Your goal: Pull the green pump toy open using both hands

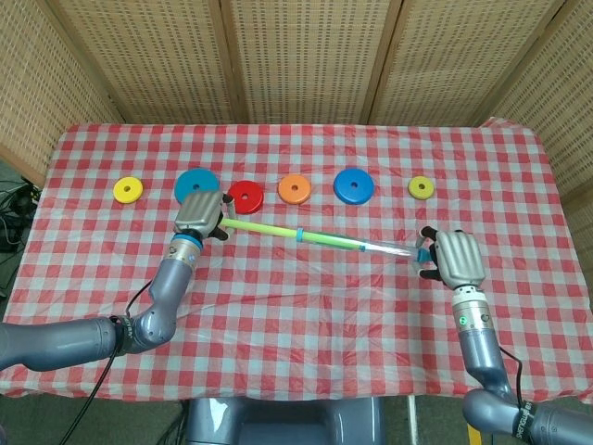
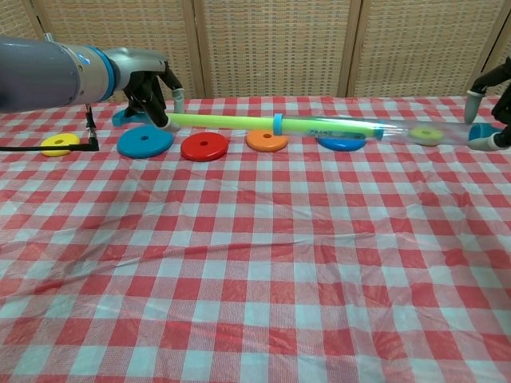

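Observation:
The green pump toy (image 1: pixel 306 235) (image 2: pixel 271 122) stretches above the checked table, its green rod drawn far out of a clear tube with a blue end cap (image 2: pixel 481 132). My left hand (image 1: pixel 198 214) (image 2: pixel 149 96) grips the rod's handle end at the left. Gripping the blue cap end at the right is my right hand (image 1: pixel 456 257), only partly inside the chest view at its right edge (image 2: pixel 499 100). A blue collar ring (image 1: pixel 300 235) sits near the middle of the toy.
Flat discs lie in a row at the back of the red-checked table (image 1: pixel 296 306): a yellow disc (image 1: pixel 127 190), a blue disc (image 1: pixel 194 185), a red disc (image 1: pixel 246 196), an orange disc (image 1: pixel 295 188), another blue disc (image 1: pixel 353 185), a small yellow disc (image 1: pixel 421 187). Wicker screens stand behind.

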Robot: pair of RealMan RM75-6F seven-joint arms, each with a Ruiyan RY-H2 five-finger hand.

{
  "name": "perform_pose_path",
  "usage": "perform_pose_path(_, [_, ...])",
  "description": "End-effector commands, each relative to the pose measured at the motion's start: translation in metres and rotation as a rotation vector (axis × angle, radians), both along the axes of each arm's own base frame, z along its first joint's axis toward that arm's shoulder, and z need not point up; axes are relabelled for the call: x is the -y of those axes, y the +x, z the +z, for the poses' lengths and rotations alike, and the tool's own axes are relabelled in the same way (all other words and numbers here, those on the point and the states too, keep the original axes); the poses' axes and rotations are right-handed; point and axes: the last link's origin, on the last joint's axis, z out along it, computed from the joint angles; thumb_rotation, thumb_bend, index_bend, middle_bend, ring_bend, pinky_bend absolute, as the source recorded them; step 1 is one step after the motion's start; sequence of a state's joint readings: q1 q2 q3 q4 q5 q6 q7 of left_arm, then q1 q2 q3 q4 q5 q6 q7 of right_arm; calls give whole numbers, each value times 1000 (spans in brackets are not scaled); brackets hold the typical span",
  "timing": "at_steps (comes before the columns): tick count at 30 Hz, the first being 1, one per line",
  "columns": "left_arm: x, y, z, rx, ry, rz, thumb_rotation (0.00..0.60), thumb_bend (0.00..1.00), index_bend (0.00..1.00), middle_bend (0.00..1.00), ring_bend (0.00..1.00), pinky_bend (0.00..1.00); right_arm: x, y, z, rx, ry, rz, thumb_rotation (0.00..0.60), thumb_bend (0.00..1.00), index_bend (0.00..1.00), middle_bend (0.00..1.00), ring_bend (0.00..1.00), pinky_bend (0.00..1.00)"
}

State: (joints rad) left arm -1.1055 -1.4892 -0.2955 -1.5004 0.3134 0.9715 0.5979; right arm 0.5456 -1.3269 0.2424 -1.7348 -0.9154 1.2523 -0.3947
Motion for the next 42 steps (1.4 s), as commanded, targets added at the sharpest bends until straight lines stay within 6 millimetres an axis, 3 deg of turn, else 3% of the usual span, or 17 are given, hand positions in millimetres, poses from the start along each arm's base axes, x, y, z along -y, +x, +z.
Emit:
perform_pose_path(1, [0,-3,2,-8,4,2,600,530,847,940,855,732,-1,-5,6,-4,-16,-10,600,498,658,1000,926,474])
perform_pose_path(29, [-2,-23,16,-56,30,34,600,530,845,940,855,732,8,-31,40,44,-103,-95,600,497,660,1000,926,474])
perform_pose_path(42, [0,-21,17,-63,29,26,600,530,845,940,855,732,11,-41,48,53,-121,-124,600,496,660,1000,926,474])
